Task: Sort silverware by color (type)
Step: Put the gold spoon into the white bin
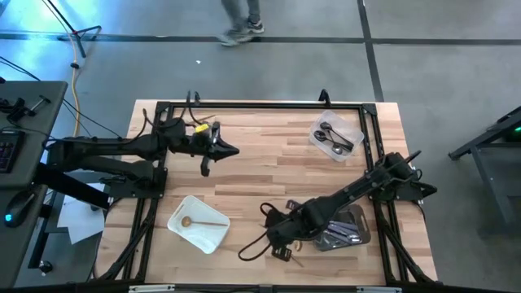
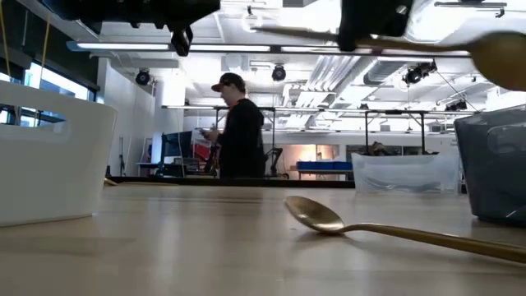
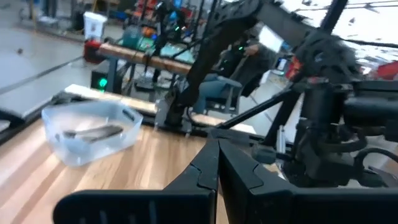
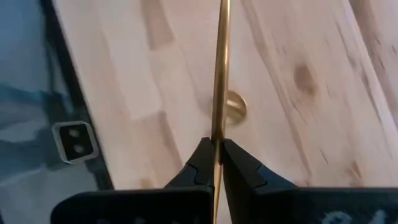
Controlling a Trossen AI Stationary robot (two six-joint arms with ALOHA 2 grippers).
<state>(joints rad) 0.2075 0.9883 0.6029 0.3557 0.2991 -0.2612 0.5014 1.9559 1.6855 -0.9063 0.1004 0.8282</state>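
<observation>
My right gripper (image 4: 217,149) hangs over the table's near middle (image 1: 273,238), shut on a gold spoon (image 2: 370,41). The spoon is held high above the table, its bowl (image 2: 503,56) out to one side. A second gold spoon (image 2: 329,220) lies flat on the wood below it; its bowl (image 4: 236,112) shows past the held handle. Another gold spoon (image 1: 203,220) lies in the white tray (image 1: 175,216). My left gripper (image 1: 234,150) waits shut and level above the table's left half, holding nothing. My right gripper pinches the gold spoon's thin handle (image 4: 219,134) between its two fingertips (image 4: 202,158), which come steeply from above. The handle runs on straight ahead between the fingers. The spoon is lifted clear of the table and lies about level in the low view.
A clear tray (image 1: 335,138) with dark spoons stands at the far right. A tray (image 1: 352,232) with silver utensils sits at the near right, partly under my right arm. A black frame runs round the table. A person stands in the room beyond.
</observation>
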